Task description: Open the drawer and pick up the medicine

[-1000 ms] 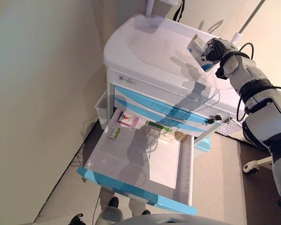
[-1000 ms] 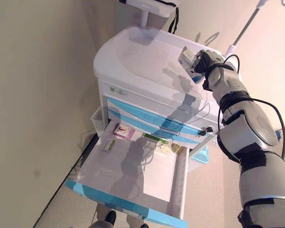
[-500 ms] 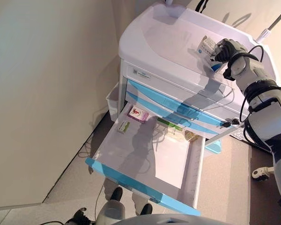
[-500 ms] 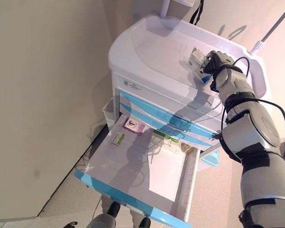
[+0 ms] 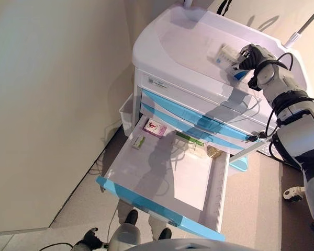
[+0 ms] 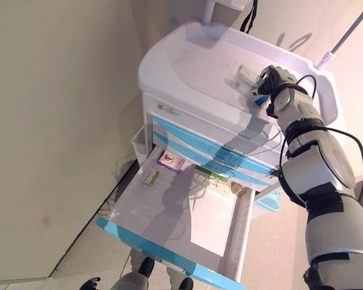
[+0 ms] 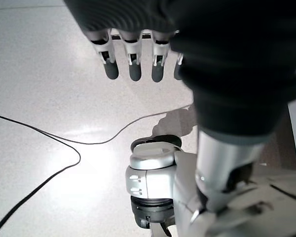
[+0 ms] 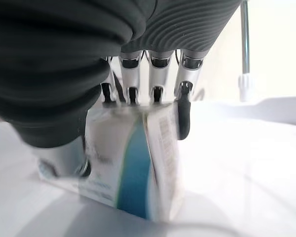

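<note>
A white and blue medicine box (image 5: 227, 54) is at the right rear of the white cart top (image 5: 183, 42), with my right hand (image 5: 248, 55) opening around it. In the right wrist view the fingers (image 8: 183, 106) curl over the box (image 8: 133, 168), whose lower edge meets the cart top. The bottom drawer (image 5: 146, 172) is pulled far out, its blue front (image 5: 157, 209) nearest me. At its back lie a pink box (image 5: 155, 127), a small green box (image 5: 138, 141) and a green strip (image 5: 191, 139). My left hand (image 7: 133, 64) hangs open above the floor.
A beige wall runs close along the cart's left side. Two blue-fronted drawers (image 5: 199, 123) above the open one are closed. A small white bin (image 5: 126, 112) hangs on the cart's left. A thin pole (image 5: 303, 23) stands behind the cart at the right.
The camera shifted early on. Since then my right hand has lowered the medicine box onto the cart top and tilted it flatter. The drawer and its contents are unchanged.
</note>
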{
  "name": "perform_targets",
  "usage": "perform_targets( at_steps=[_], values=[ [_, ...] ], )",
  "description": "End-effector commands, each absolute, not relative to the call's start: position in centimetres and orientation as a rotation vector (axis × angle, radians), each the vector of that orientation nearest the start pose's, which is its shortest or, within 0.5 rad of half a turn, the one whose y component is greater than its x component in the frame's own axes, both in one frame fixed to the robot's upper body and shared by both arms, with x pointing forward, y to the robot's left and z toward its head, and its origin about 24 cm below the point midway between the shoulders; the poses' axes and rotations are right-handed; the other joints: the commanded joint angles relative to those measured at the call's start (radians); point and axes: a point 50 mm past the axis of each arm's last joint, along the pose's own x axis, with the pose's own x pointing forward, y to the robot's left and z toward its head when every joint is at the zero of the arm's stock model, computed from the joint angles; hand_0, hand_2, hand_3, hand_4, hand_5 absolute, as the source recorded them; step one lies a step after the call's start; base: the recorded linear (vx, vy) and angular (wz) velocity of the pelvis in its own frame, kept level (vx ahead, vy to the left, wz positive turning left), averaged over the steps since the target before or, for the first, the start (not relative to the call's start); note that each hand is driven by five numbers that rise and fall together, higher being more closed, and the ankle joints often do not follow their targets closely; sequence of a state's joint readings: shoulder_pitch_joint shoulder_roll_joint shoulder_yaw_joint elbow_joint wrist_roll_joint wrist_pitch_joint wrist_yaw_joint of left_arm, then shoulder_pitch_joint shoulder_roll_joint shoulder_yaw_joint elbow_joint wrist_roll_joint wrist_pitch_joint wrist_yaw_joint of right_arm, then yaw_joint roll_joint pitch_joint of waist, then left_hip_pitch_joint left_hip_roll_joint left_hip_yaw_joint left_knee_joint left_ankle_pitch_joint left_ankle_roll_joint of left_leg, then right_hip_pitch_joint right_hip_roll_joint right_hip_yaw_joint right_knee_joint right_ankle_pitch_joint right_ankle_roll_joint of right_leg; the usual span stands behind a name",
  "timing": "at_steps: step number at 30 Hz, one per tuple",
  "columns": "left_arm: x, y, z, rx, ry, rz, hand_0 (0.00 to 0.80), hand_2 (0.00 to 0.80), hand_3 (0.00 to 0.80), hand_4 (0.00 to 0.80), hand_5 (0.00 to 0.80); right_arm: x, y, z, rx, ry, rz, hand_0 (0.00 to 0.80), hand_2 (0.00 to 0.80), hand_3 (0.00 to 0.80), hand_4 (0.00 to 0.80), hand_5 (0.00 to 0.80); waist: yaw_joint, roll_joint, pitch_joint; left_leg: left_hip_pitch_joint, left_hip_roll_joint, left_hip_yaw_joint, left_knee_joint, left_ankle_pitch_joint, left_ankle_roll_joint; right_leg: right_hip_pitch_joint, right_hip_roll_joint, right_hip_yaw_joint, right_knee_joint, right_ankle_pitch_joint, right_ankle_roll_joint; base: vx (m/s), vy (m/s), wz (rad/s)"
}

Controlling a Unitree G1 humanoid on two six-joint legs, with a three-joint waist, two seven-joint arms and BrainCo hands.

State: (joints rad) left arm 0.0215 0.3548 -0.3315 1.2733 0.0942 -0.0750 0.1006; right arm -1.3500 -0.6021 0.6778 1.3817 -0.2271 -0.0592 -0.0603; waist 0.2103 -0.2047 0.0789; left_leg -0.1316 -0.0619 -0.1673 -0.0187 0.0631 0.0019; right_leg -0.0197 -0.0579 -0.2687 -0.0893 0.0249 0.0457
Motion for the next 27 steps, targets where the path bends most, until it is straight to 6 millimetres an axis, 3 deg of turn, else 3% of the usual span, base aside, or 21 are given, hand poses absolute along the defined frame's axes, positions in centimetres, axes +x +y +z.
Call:
perform_targets(
  at_steps=[1,14,20,23,24,25,27],
  values=[
    [7.4,25.7,-15.8,0.614,1.237,-0.091,0.000,0.000,0.000,0.000,0.000,41.5,-26.4,23.6,-1.253,0.064,-0.240,0.000,0.000,0.000,0.000,0.000,0.008,0.007,-0.016,0.030,-0.010,0.014,-0.057,-0.004,0.011,-0.025,-0.003,-0.023,0.084,0.020,0.042,0.000,0.000,0.00],
    [7.1,25.7,-15.9,0.620,1.248,-0.097,0.000,0.000,0.000,0.000,0.000,41.5,-26.2,24.7,-1.193,-0.014,-0.269,0.000,0.000,0.000,0.000,0.000,-0.017,0.021,-0.036,0.057,-0.005,0.038,-0.061,-0.009,0.009,-0.008,-0.002,-0.007,0.082,0.020,0.041,-0.002,0.000,-0.01],
    [6.6,25.3,-16.1,0.622,1.256,-0.105,0.000,0.000,0.000,0.000,0.000,40.8,-25.9,27.7,-0.952,-0.259,-0.344,0.000,0.000,0.000,0.000,0.000,-0.051,0.045,-0.052,0.082,0.000,0.071,-0.063,-0.016,0.010,0.003,-0.001,0.018,0.081,0.021,0.044,-0.015,0.022,-0.10],
    [6.1,24.9,-16.3,0.621,1.264,-0.108,0.000,0.000,0.000,0.000,0.000,39.3,-26.8,29.1,-0.758,-0.433,-0.415,0.000,0.000,0.000,0.000,0.000,-0.078,0.069,-0.064,0.104,0.003,0.098,-0.063,-0.026,0.013,0.012,0.000,0.045,0.082,0.018,0.044,0.004,0.032,-0.22],
    [5.9,25.0,-16.3,0.621,1.266,-0.102,0.000,0.000,0.000,0.000,0.000,39.0,-26.8,28.5,-0.750,-0.443,-0.400,0.000,0.000,0.000,0.000,0.000,-0.079,0.071,-0.067,0.111,0.003,0.107,-0.063,-0.028,0.014,0.017,0.001,0.052,0.082,0.018,0.045,0.006,0.048,-0.38],
    [5.8,24.7,-16.4,0.618,1.265,-0.101,0.000,0.000,0.000,0.000,0.000,38.0,-27.9,28.3,-0.606,-0.498,-0.440,0.000,0.000,0.000,0.000,0.000,-0.097,0.086,-0.074,0.124,0.004,0.125,-0.063,-0.033,0.015,0.025,0.002,0.067,0.082,0.018,0.046,0.001,0.031,-0.36],
    [5.6,24.7,-16.4,0.614,1.269,-0.102,0.000,0.000,0.000,0.000,0.000,37.6,-28.1,27.6,-0.580,-0.505,-0.421,0.000,0.000,0.000,0.000,0.000,-0.102,0.089,-0.077,0.132,0.004,0.135,-0.064,-0.035,0.015,0.028,0.003,0.077,0.080,0.018,0.046,-0.007,0.027,-0.34]
  ],
)
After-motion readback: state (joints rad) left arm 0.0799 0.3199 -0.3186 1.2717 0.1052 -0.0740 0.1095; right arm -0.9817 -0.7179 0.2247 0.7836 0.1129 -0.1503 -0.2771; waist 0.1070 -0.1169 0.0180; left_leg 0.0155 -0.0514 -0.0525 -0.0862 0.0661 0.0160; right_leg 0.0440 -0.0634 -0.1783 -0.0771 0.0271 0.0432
